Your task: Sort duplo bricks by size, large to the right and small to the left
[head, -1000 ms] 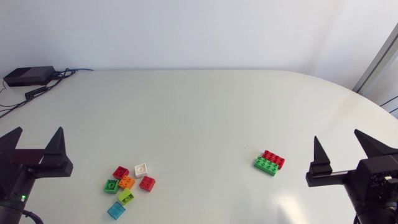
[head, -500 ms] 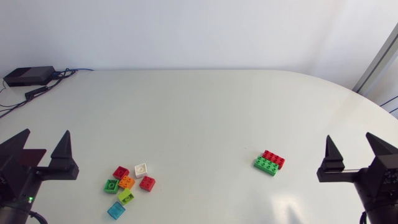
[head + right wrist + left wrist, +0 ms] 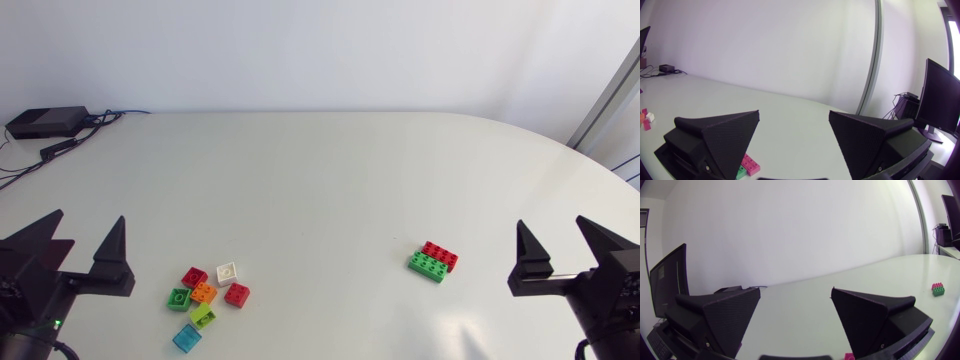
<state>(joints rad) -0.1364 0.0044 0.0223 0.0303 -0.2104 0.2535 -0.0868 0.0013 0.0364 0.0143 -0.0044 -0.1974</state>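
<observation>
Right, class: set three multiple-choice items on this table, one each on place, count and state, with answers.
1. Where are the large red brick and large green brick? A) side by side, right half B) among the small ones C) mid-table
2. How many in the cluster of small bricks? A) five B) seven C) nine
3. The left claw and right claw are: A) open, empty B) shut on bricks C) one holding
Answers: A, they touch at the right; B, seven count out; A, both spread, nothing between.
</observation>
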